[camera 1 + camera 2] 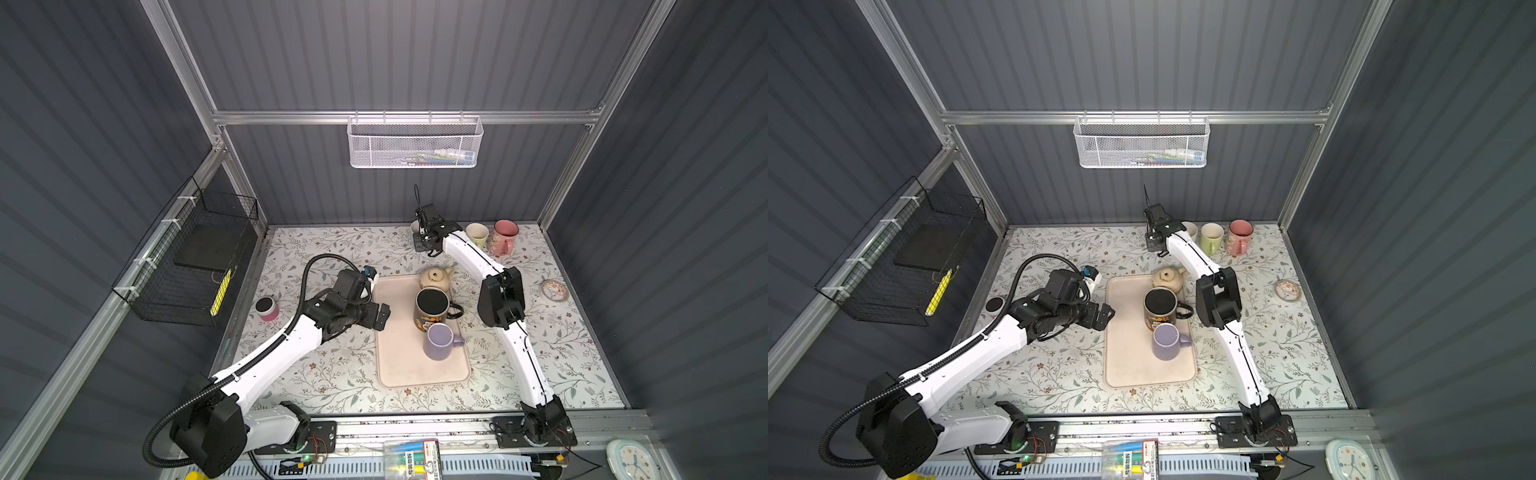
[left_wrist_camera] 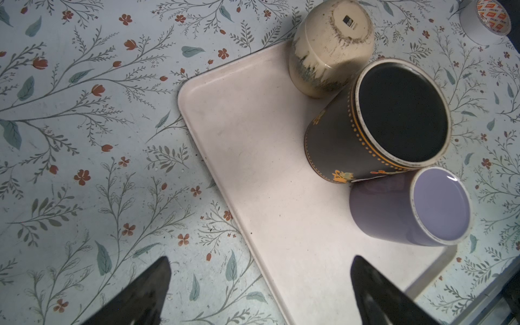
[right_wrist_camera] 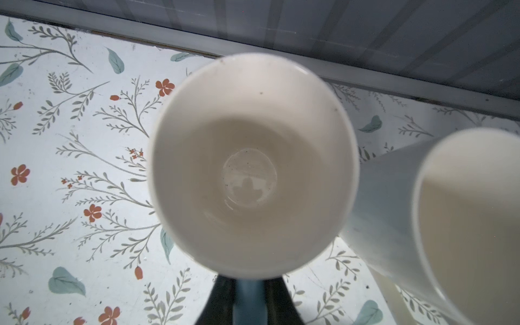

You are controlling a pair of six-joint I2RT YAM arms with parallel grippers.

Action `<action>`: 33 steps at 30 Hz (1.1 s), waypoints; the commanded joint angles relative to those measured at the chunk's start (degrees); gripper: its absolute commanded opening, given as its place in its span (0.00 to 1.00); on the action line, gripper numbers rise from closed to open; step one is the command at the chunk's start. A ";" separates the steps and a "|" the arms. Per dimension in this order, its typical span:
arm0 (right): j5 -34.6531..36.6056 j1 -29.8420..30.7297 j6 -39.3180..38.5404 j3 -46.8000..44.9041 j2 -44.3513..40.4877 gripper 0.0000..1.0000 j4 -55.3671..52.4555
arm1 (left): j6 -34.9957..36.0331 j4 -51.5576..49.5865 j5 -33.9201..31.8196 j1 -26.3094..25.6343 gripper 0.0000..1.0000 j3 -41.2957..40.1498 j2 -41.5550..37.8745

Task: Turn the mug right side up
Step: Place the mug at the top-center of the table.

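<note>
Right gripper (image 3: 249,287) clenches the light blue mug (image 3: 253,163), upright by the back wall (image 3: 337,22), just beside 1 pale mug (image 1: 1211,237); the grip itself is hidden beneath its rim. Left gripper (image 2: 261,261) hangs spread wide over the edge of the tray (image 2: 253,126), bare tabletop (image 2: 84,140) alongside.

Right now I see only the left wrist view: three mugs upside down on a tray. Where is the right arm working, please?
Observer: At the far edge of the table. The right end effector is at a light blue mug there.
Operator: Is that mug also upside down?
Observer: No, it is upright. The right wrist view looks straight into its empty inside.
Operator: Does the end effector hold it?
Observer: It seems so. The fingers are closed on something bluish just under the mug's rim, probably the handle, but the rim hides the contact.
</note>
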 commanded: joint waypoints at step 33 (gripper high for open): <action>-7.03 0.41 -4.20 -28.86 -36.86 0.77 9.83 | -1.04 -8.12 0.95 -5.84 0.92 2.21 -2.09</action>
